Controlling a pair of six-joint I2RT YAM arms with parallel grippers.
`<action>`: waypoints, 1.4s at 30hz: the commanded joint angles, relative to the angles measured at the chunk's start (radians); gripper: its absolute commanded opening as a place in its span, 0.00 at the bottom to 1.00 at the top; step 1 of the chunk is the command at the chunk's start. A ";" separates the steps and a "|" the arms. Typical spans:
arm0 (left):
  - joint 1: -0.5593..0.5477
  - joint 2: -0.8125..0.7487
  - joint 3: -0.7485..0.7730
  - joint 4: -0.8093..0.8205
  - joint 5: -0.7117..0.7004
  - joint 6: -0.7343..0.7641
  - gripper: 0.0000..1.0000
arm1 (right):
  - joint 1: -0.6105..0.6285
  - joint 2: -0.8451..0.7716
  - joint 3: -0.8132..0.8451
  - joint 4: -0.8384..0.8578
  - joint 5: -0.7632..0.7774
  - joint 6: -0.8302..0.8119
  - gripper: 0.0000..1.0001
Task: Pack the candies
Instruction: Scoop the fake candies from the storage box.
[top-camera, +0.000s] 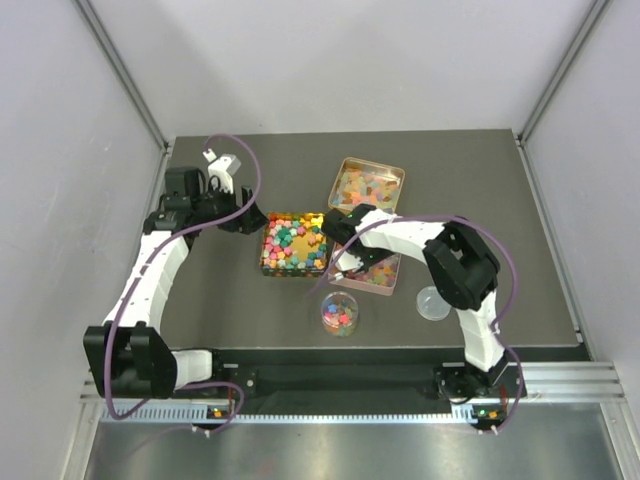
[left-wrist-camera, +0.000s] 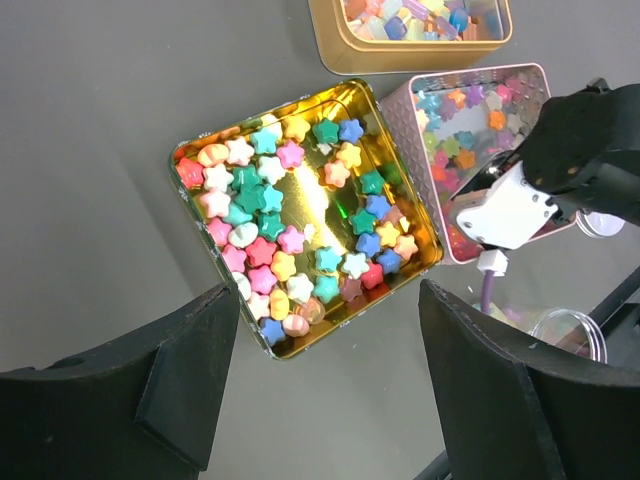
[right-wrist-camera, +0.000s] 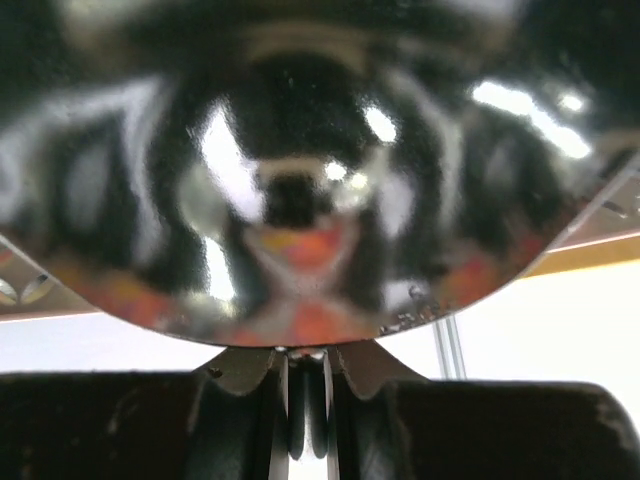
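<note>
Above the dark table (top-camera: 500, 200), right arm (top-camera: 420, 236) folds left, fingers (right-wrist-camera: 235, 425) pinching spoon (right-wrist-camera: 300, 150).

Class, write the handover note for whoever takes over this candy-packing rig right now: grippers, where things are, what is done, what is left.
The left gripper is open and empty, beside the star-candy gold tin.
The right gripper is shut on a shiny metal scoop over the pink tin.
The candies lie in both those tins and the far gold tin; the clear cup holds some. A clear lid lies right of the cup.
Done: cup partly filled.
Left: probably more scooping, then lidding.
</note>
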 joint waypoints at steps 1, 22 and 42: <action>0.006 0.021 0.058 -0.002 -0.007 0.019 0.77 | -0.031 -0.062 -0.051 0.065 -0.132 -0.044 0.00; 0.006 0.103 0.159 -0.048 -0.073 0.091 0.77 | -0.154 -0.159 -0.022 0.082 -0.436 -0.085 0.00; 0.073 0.221 0.265 -0.030 -0.128 0.184 0.78 | -0.229 -0.343 -0.275 0.214 -0.567 -0.145 0.00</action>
